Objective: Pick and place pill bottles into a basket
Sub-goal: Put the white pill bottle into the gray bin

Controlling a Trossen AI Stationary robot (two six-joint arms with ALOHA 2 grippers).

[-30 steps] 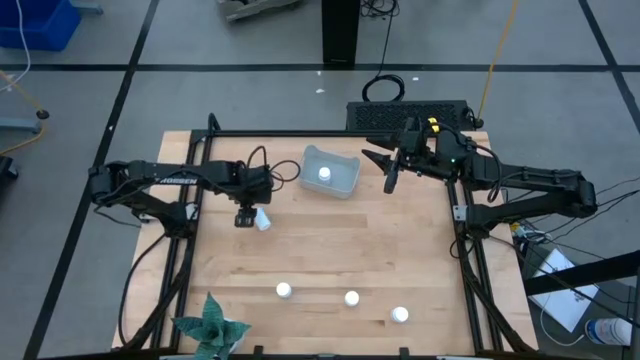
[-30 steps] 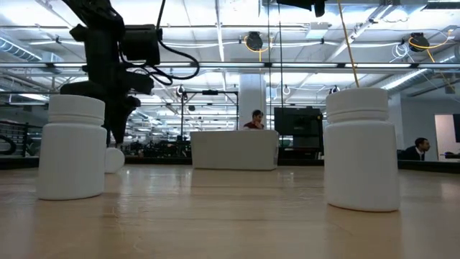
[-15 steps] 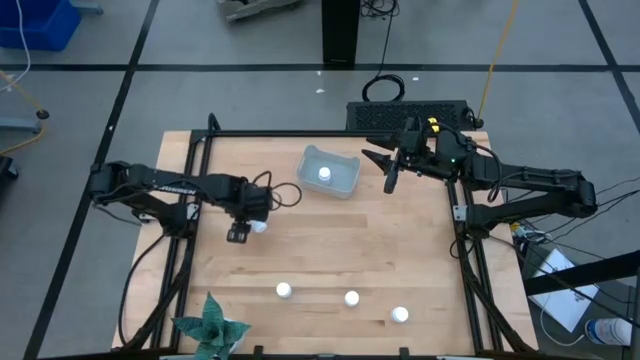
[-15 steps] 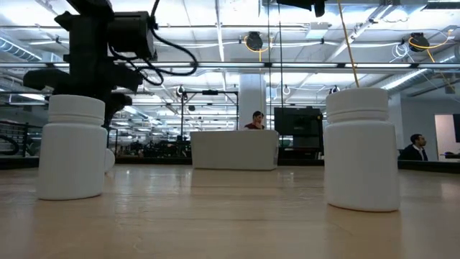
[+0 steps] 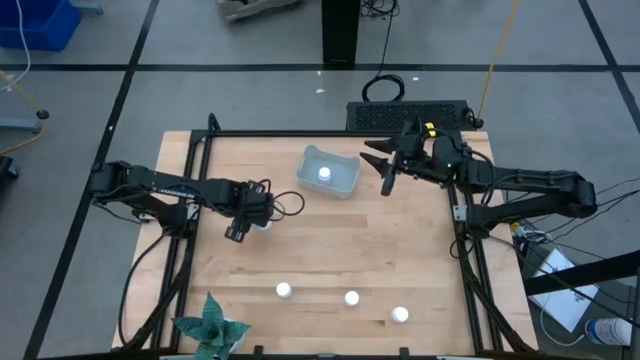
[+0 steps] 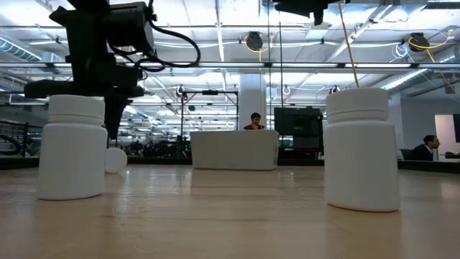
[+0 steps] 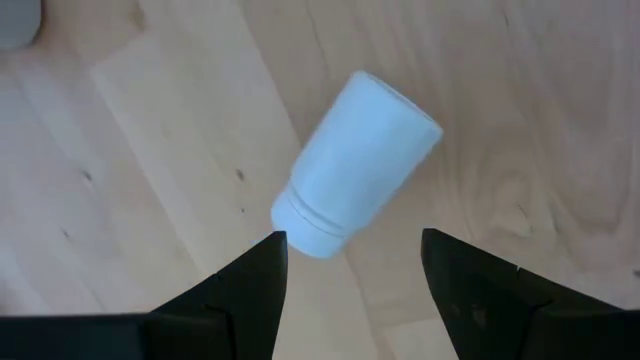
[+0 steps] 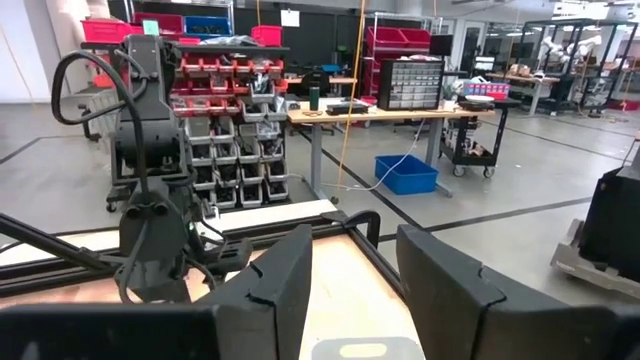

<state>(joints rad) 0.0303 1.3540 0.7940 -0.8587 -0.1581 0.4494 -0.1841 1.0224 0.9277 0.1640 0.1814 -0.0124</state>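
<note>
One white pill bottle [image 7: 355, 160] lies on its side on the wooden table [image 5: 330, 250], left of the middle. My left gripper [image 7: 350, 270] points down over it, open, with its fingertips on either side of the bottle's cap end [image 7: 310, 230]. In the high view this gripper [image 5: 238, 232] is just left of that bottle [image 5: 260, 224]. The grey-blue basket [image 5: 345, 180] stands at the far middle with one bottle [image 5: 324, 175] in it. Three bottles [image 5: 284, 291], [image 5: 351, 298], [image 5: 400, 315] stand upright near the front edge. My right gripper [image 5: 383, 170] hovers level, right of the basket, open and holding nothing. My left gripper comes at the lying bottle from above. One fingertip [image 7: 272, 248] stands right beside the cap's rim [image 7: 285, 222]. I cannot tell whether it touches. The other finger [image 7: 450, 250] is clear of the bottle, which rests on its side on the table.
A green star-shaped paper plant [image 5: 210, 328] sits at the near left corner. Black frame rails [image 5: 190, 230] run along the table's left and right sides. Bare wood lies between the basket and the front bottles. A person [image 6: 254, 121] sits far behind the table.
My left gripper has swung toward the table's near edge and rolled about its pointing line, coming from the far side of the lying bottle to its near left side. Its fingers have stayed open. The bottle has kept its place.
</note>
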